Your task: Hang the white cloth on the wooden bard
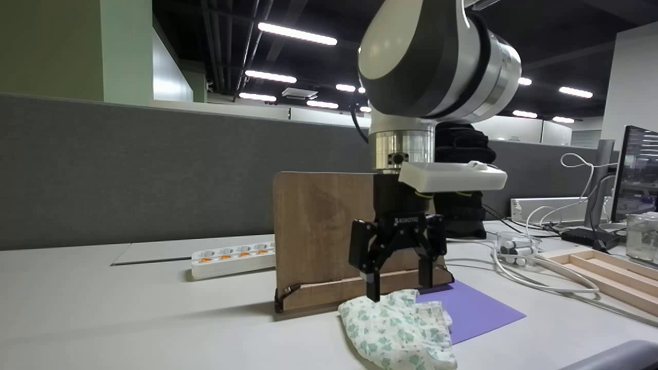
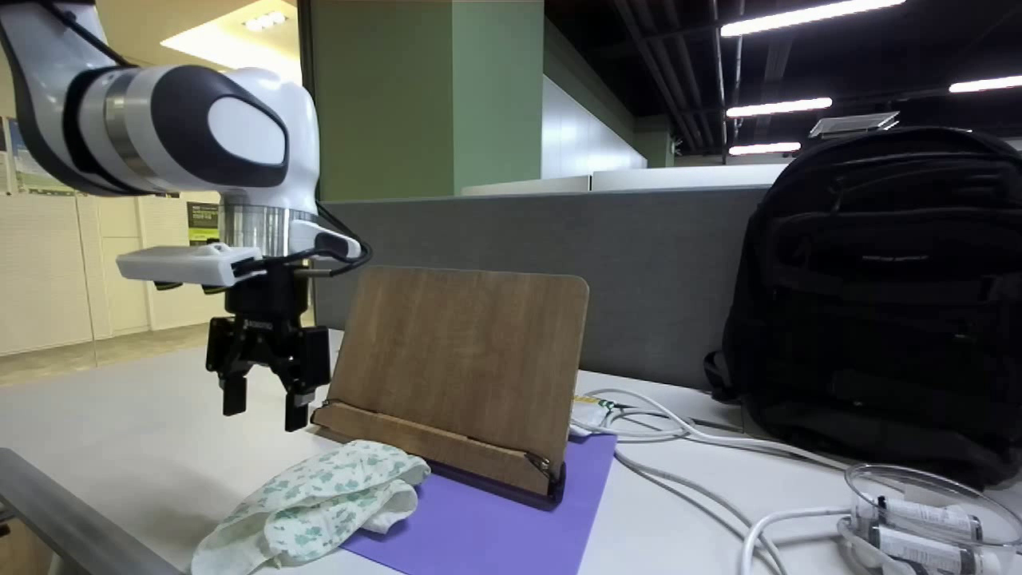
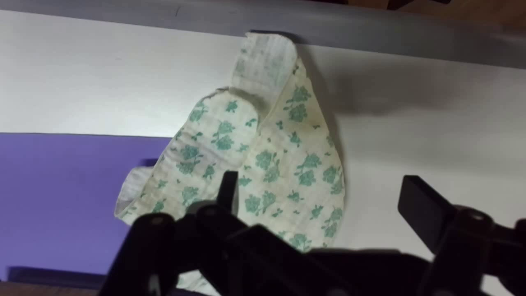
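Note:
The white cloth with green flower print (image 1: 396, 331) lies crumpled on the table, partly over a purple sheet. It also shows in an exterior view (image 2: 319, 499) and in the wrist view (image 3: 287, 164). The wooden board (image 1: 318, 226) stands tilted back on its stand with a ledge along its foot, just behind the cloth; it shows in both exterior views (image 2: 471, 343). My gripper (image 1: 399, 283) is open, pointing down and empty above the cloth, apart from it. In the wrist view the gripper (image 3: 324, 199) has one finger over the cloth and one over bare table.
The purple sheet (image 2: 519, 527) lies under the board and cloth. A white power strip (image 1: 234, 260) lies beside the board. A black backpack (image 2: 878, 303), cables, a clear container of small bottles (image 2: 930, 527) and a wooden tray (image 1: 611, 277) stand around. A grey partition (image 1: 154, 174) is behind.

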Motion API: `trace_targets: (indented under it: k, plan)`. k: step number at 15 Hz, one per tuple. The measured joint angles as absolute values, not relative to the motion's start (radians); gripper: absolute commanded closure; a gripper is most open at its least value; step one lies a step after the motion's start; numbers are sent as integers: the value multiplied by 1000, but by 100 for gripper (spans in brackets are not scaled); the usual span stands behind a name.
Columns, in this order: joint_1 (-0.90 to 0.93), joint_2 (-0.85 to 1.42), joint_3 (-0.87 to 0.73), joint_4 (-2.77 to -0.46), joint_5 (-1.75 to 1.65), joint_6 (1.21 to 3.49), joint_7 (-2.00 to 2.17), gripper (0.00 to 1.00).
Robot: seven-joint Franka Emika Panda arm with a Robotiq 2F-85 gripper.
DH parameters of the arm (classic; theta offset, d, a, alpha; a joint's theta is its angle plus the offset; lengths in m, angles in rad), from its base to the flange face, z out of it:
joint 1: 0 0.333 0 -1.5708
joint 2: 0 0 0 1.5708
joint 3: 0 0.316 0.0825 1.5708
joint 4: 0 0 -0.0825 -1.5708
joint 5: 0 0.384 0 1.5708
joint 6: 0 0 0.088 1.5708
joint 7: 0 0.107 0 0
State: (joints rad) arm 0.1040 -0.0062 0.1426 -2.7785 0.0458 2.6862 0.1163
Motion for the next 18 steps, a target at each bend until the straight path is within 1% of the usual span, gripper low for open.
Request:
trace_targets:
  k: [11,12,13,14,16,18]
  plan:
    - [110,189,141,-2762,59,2772,118,0]
    - [110,200,141,-2761,59,2773,117,25]
    - [110,210,141,-2760,59,2774,117,27]
    - [110,217,141,-2759,59,2776,117,33]
    - [111,229,137,-2758,59,2778,118,49]
    - [111,238,131,-2758,59,2780,118,63]
